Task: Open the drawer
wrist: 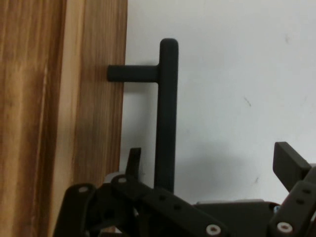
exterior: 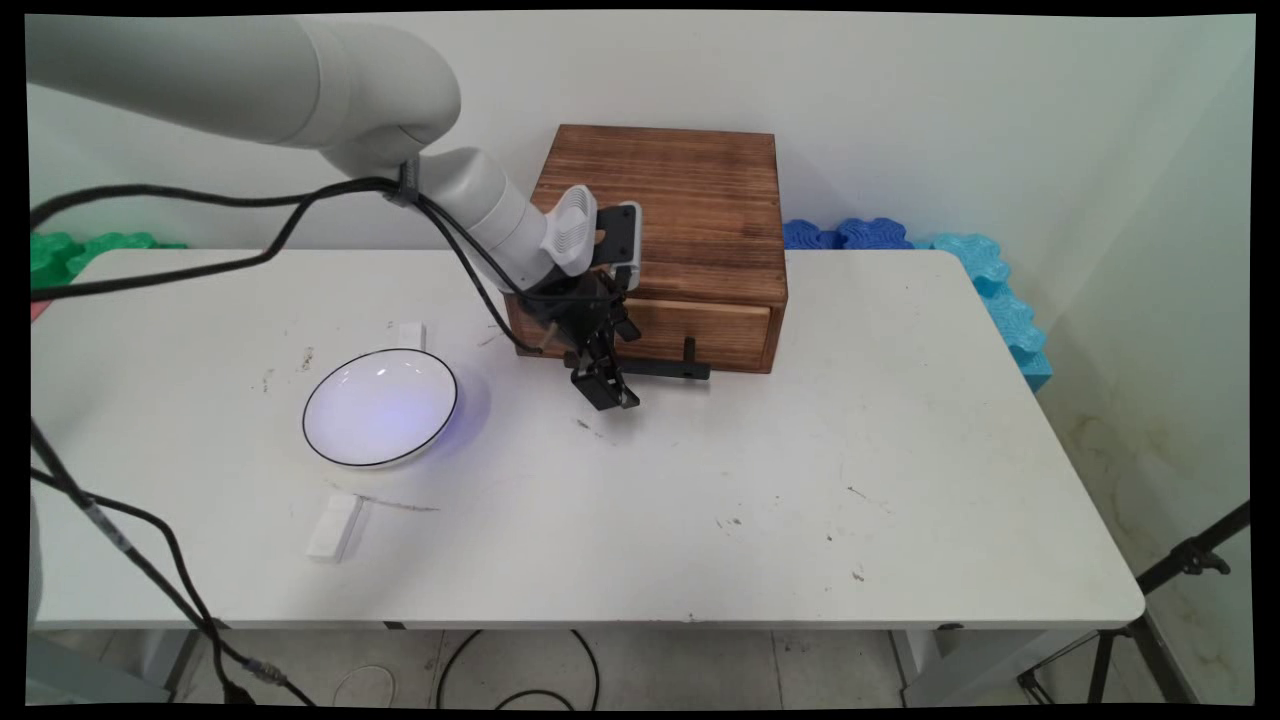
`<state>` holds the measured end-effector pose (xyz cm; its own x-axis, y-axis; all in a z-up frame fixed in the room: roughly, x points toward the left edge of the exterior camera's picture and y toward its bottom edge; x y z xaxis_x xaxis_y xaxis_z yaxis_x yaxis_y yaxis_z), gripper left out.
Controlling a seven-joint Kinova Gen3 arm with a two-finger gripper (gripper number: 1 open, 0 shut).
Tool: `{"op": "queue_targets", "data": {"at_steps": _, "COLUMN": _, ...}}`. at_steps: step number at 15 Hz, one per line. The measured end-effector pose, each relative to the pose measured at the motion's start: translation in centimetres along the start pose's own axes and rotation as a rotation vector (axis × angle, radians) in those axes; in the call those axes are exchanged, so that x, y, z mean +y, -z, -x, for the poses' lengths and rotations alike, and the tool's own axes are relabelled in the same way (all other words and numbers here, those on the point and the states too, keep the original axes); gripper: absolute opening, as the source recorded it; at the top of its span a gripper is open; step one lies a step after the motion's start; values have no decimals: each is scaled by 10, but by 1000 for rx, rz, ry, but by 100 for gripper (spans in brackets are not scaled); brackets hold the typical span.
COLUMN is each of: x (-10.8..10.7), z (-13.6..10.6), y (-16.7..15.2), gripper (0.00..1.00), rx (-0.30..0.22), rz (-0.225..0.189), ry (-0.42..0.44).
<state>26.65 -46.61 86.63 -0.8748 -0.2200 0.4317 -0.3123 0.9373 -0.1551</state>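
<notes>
Arm reaches right; gripper (exterior: 607, 385) low, fingers spread

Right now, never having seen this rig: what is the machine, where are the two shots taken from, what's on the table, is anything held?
It is a white robot arm with a black two-finger tool at its end. The wide shot comes from a fixed camera above the table's near side; the close shot comes from a camera on the hand, looking along the tool.

On the white table stand a wooden drawer box, a white bowl with a dark rim and two small white blocks.

The tool holds nothing. Its fingers are spread, with the box's black bar handle running between them, not clamped. One finger sits between handle and drawer front.
</notes>
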Motion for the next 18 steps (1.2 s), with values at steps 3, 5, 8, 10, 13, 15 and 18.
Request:
{"op": "queue_targets", "data": {"at_steps": 3, "x": -3, "z": 2, "y": -7, "gripper": 100, "rx": -9, "rz": 4, "ry": 3}}
{"op": "queue_targets", "data": {"at_steps": 5, "x": -5, "z": 2, "y": -14, "gripper": 100, "rx": -16, "rz": 10, "ry": 5}}
{"op": "queue_targets", "data": {"at_steps": 8, "x": -6, "z": 4, "y": -23, "gripper": 100, "rx": -22, "rz": 17, "ry": 7}}
{"op": "queue_targets", "data": {"at_steps": 10, "x": -7, "z": 6, "y": -31, "gripper": 100, "rx": -26, "rz": 23, "ry": 7}}
{"op": "queue_targets", "data": {"at_steps": 13, "x": -10, "z": 7, "y": -43, "gripper": 100, "rx": -29, "rz": 31, "ry": 6}}
{"op": "queue_targets", "data": {"at_steps": 15, "x": -12, "z": 8, "y": -52, "gripper": 100, "rx": -30, "rz": 37, "ry": 6}}
{"op": "queue_targets", "data": {"at_steps": 18, "x": -9, "z": 8, "y": -57, "gripper": 100, "rx": -31, "rz": 54, "ry": 10}}
